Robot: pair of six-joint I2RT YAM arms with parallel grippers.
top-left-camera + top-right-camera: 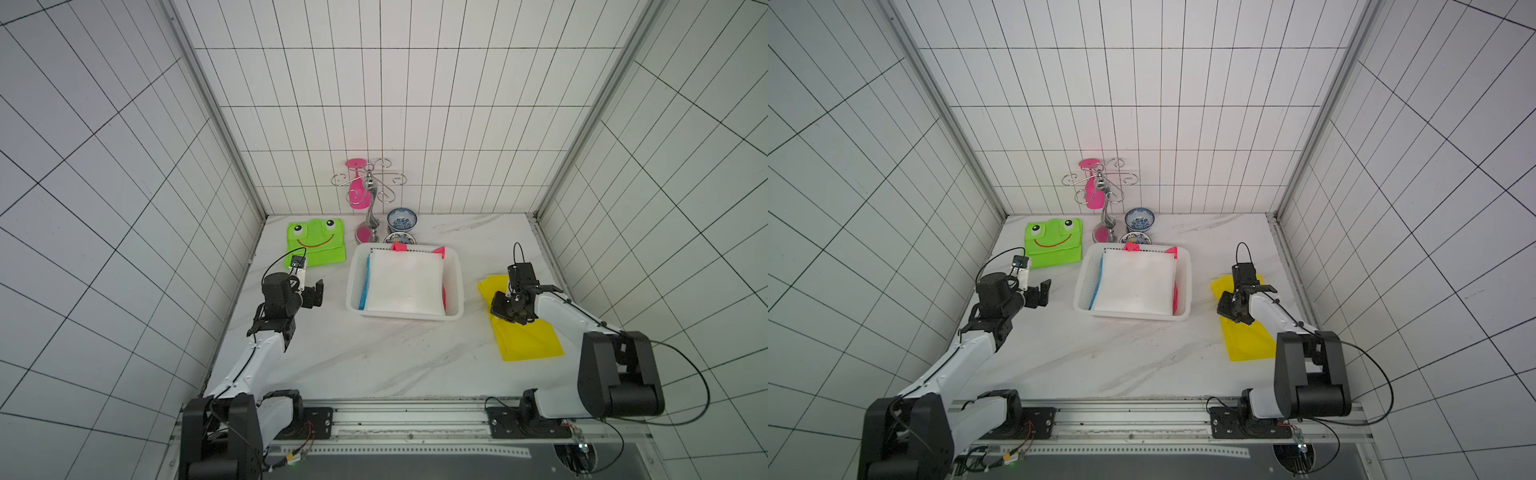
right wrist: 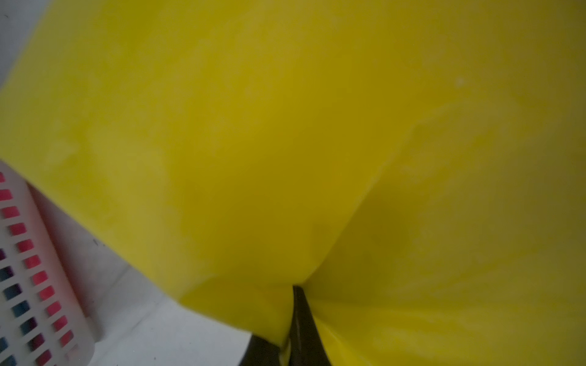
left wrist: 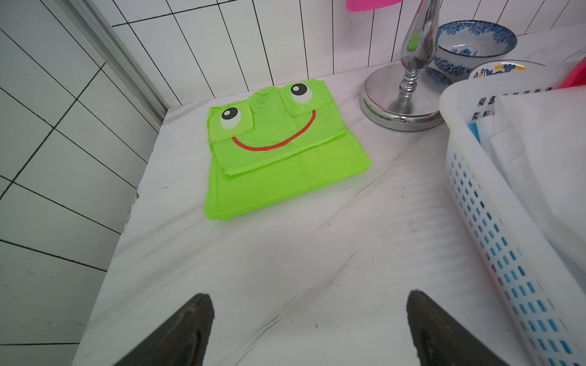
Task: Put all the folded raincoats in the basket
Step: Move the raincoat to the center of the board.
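A yellow folded raincoat [image 1: 530, 343] [image 1: 1246, 347] lies on the table to the right of the basket [image 1: 405, 316] [image 1: 1133, 317]. My right gripper [image 1: 503, 314] [image 1: 1227, 312] is down on its near-basket edge, shut on a fold of the yellow sheet [image 2: 285, 126], which bunches up around the closed fingers [image 2: 301, 320]. A green frog-face folded raincoat [image 1: 316, 246] [image 3: 279, 152] lies flat at the back left. My left gripper [image 1: 318, 291] [image 3: 307, 296] hovers in front of it, open and holding nothing. The white perforated basket [image 3: 475, 196] holds white, blue and pink folded items.
A chrome hook stand [image 1: 371, 199] with a pink glass hanging on it and two patterned bowls [image 1: 401, 219] sit behind the basket. Tiled walls close in the left, back and right. The basket's wall [image 2: 19, 253] is close beside the right gripper.
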